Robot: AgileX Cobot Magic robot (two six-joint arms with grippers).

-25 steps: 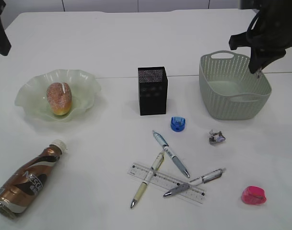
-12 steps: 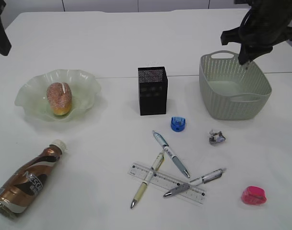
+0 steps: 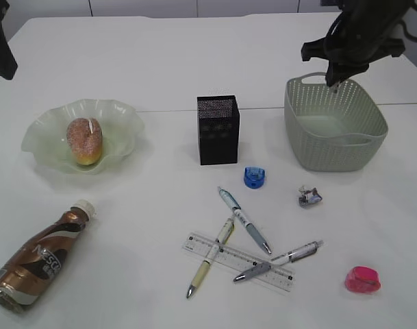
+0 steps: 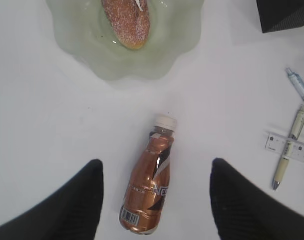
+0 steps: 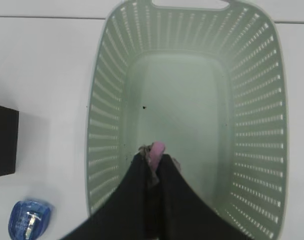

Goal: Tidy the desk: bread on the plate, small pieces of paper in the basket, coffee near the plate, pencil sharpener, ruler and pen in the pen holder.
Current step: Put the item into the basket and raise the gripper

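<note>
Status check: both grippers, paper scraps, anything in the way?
Right gripper shut on pink scrap over basket. Left gripper open above coffee bottle. Crumpled paper on table. Nothing blocking.

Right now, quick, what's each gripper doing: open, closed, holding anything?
Left gripper: open, empty, above the coffee bottle.
Right gripper: shut on a small pinkish scrap over the basket.

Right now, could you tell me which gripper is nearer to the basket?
Right. The right gripper hangs directly above the basket, shut on a pinkish scrap. The left gripper hovers far off, over the coffee bottle.
</note>
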